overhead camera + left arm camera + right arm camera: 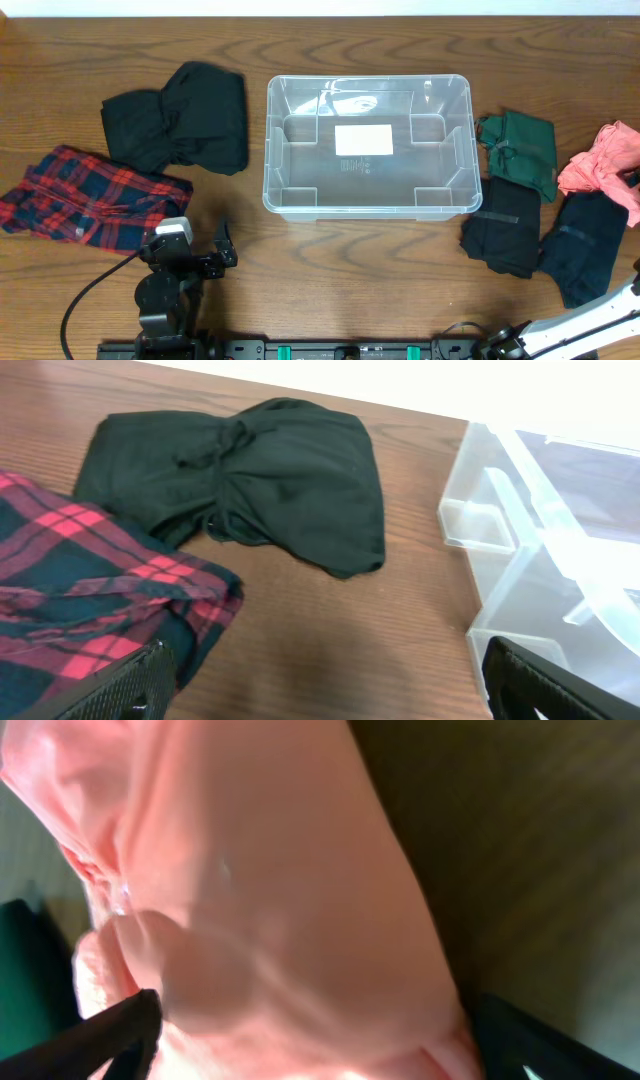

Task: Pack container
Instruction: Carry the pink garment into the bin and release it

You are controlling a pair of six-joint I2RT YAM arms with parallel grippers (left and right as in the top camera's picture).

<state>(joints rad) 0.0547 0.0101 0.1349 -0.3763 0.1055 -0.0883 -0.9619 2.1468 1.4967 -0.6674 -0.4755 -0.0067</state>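
The clear plastic container [270, 150] stands at the table's middle, empty, with a white label on its bottom; its corner shows in the left wrist view [520, 560]. My left gripper [205, 262] is open and empty over bare table near the front left [320, 680]. My right gripper [633, 180] is at the far right edge, over a pink garment [600, 165]. In the right wrist view its fingers are spread wide with the pink garment [270, 900] between them [320, 1040].
A black garment [185, 120] and a red plaid garment [90, 195] lie left of the container. A green garment [520, 145], a black one [505, 235] and a dark navy one [590, 245] lie to its right.
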